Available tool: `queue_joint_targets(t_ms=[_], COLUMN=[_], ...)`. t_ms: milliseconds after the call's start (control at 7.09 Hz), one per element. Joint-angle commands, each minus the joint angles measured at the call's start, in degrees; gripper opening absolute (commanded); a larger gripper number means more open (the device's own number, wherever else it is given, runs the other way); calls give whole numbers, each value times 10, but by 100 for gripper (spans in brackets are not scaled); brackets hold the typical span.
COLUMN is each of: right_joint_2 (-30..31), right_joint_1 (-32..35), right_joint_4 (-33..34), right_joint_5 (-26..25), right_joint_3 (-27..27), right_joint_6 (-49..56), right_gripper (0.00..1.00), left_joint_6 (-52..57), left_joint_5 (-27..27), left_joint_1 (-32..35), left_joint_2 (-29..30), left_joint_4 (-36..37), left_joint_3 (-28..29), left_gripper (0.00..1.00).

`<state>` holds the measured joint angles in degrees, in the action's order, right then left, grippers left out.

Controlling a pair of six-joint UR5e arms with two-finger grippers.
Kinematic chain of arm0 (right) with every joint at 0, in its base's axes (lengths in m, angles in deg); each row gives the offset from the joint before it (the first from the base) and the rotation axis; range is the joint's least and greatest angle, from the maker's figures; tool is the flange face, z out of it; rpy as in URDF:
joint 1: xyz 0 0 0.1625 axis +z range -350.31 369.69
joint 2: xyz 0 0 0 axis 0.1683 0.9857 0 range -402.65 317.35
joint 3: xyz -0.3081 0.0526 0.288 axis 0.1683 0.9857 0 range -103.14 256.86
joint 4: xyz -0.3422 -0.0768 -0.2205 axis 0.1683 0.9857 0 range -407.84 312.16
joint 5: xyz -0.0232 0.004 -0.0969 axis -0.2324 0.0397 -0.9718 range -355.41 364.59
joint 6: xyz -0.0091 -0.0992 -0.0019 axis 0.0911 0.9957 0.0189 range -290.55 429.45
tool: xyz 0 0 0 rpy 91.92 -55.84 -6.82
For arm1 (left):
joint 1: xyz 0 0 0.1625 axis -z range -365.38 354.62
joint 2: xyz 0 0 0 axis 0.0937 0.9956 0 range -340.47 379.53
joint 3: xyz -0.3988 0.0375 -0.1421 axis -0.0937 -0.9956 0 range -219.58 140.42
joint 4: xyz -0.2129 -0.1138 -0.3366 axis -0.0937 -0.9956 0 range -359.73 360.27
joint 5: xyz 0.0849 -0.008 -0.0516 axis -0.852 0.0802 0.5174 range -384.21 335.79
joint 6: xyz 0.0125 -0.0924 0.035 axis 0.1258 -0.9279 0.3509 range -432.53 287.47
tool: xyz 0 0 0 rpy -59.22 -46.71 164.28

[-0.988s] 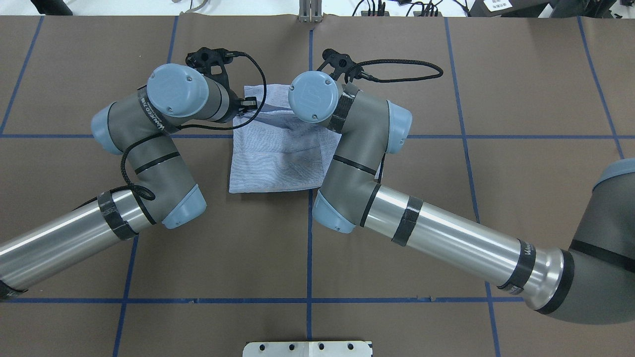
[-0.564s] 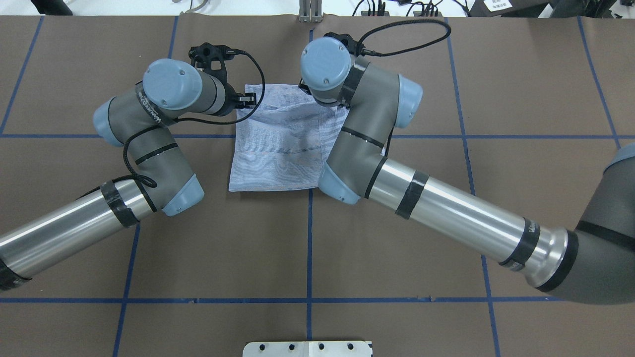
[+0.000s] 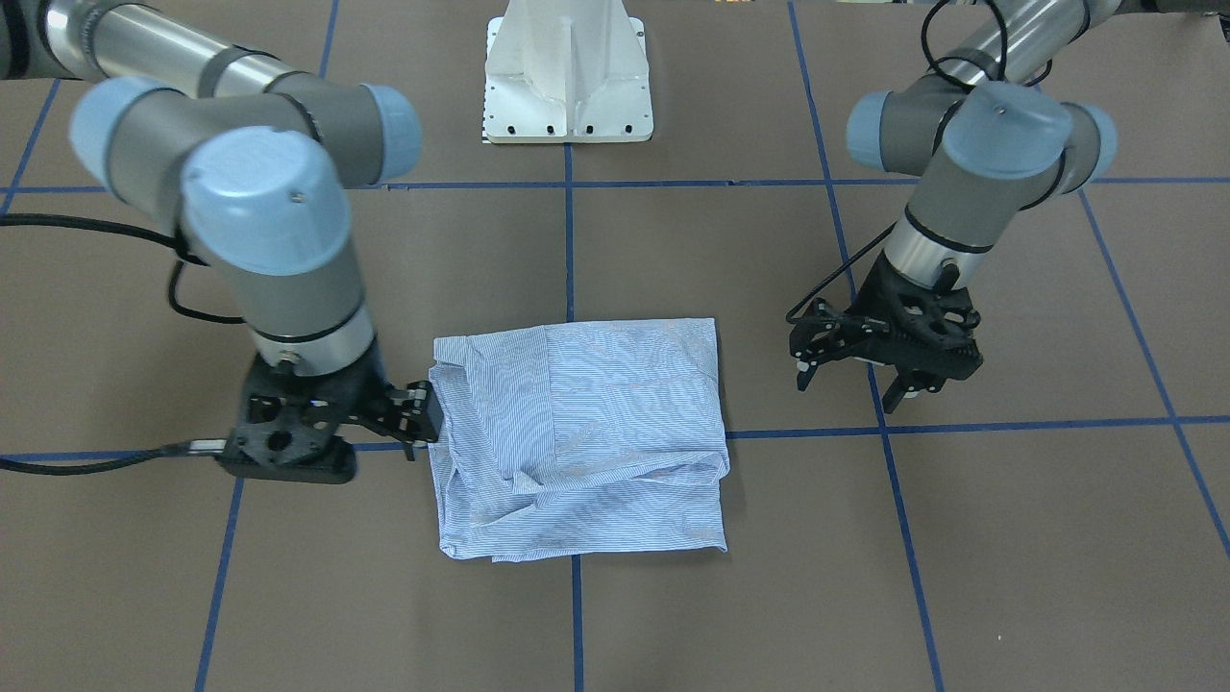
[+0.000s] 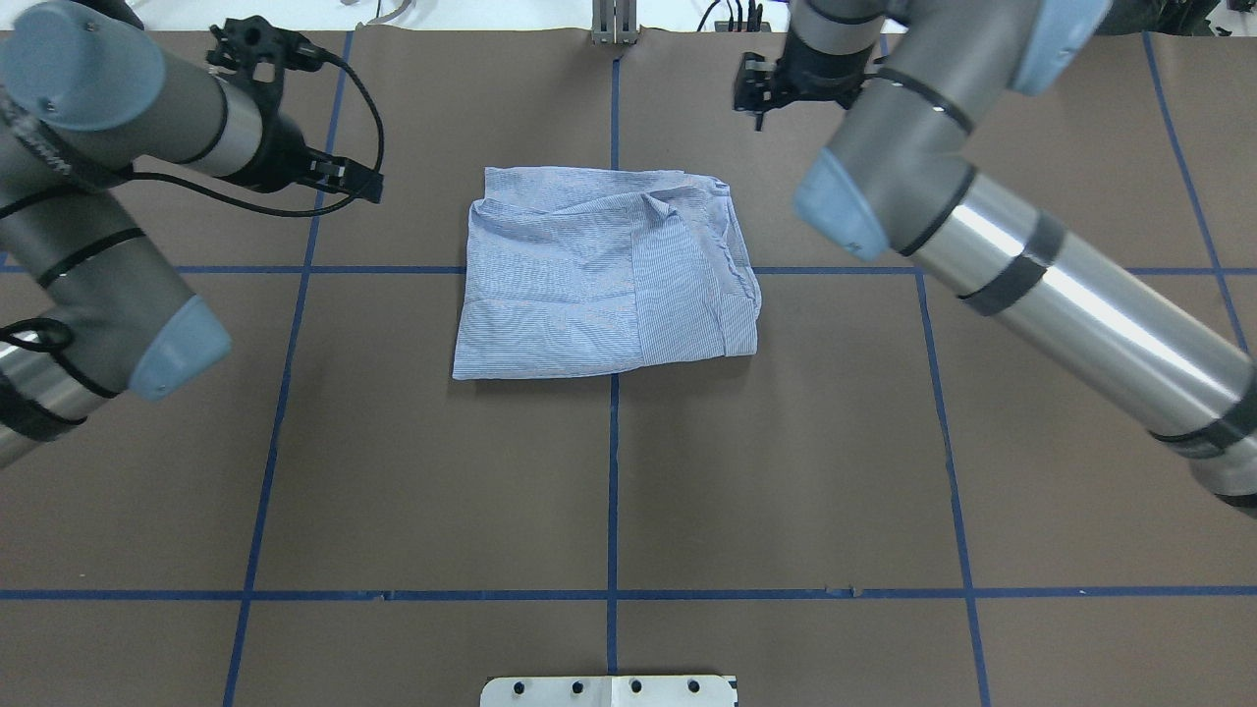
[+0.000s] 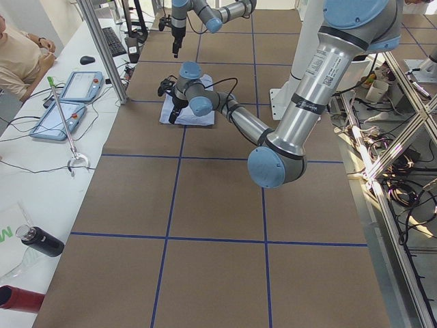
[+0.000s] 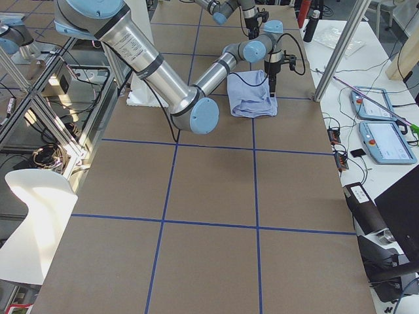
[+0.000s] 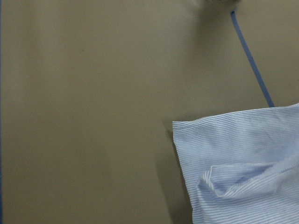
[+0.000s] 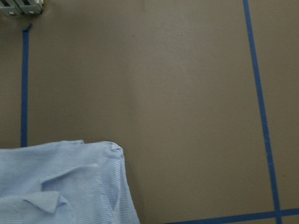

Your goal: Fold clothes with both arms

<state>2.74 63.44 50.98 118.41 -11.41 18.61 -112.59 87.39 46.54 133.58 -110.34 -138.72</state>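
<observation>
The clothes are one light blue striped shirt [image 4: 599, 285], folded into a rough square and lying flat at the table's middle [image 3: 586, 432]. My left gripper [image 4: 365, 187] hovers off the shirt's far left corner, open and holding nothing; in the front-facing view [image 3: 850, 380] its fingers stand well apart. My right gripper [image 4: 751, 98] is raised beyond the shirt's far right corner, open and empty; in the front-facing view [image 3: 423, 418] it appears beside the cloth's edge. Each wrist view shows only one shirt corner [image 7: 243, 163] [image 8: 56, 186] from above, with no fingers.
Brown table paper carries a grid of blue tape lines [image 4: 613, 491]. The white pedestal base [image 3: 567, 86] stands at the robot's side. A side table with tablets [image 5: 68, 102] and a seated person [image 5: 17, 58] lies beyond the far edge.
Both arms have lifted off the shirt's far edge and swung outward, left arm to the left, right arm to the right. The shirt has been let go and lies uncovered.
</observation>
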Motion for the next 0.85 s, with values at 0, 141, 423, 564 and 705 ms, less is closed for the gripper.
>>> queue_joint_targets(t_ms=[0,141,423,564,705], right_joint_2=[114,151,239,289,344], right_joint_1=[111,165,264,298,318], right_joint_4=[71,107,108,104,102], right_joint_5=[64,81,122,130,140], right_joint_3=[-104,-121,-120,-119,-122], right_joint_6=[223,332,526,603,634], right_gripper=[100,100,100,100,100], left_joint_6=[162,278,435,483,490], left_joint_5=[40,88,132,130,130], left_joint_1=[82,153,284,321,361], left_joint_2=[-124,-188,-287,-318,-343], left_joint_4=[43,44,43,44,76], left_joint_3=[-102,-116,-113,-108,-100], left_gripper=[100,100,100,100,100])
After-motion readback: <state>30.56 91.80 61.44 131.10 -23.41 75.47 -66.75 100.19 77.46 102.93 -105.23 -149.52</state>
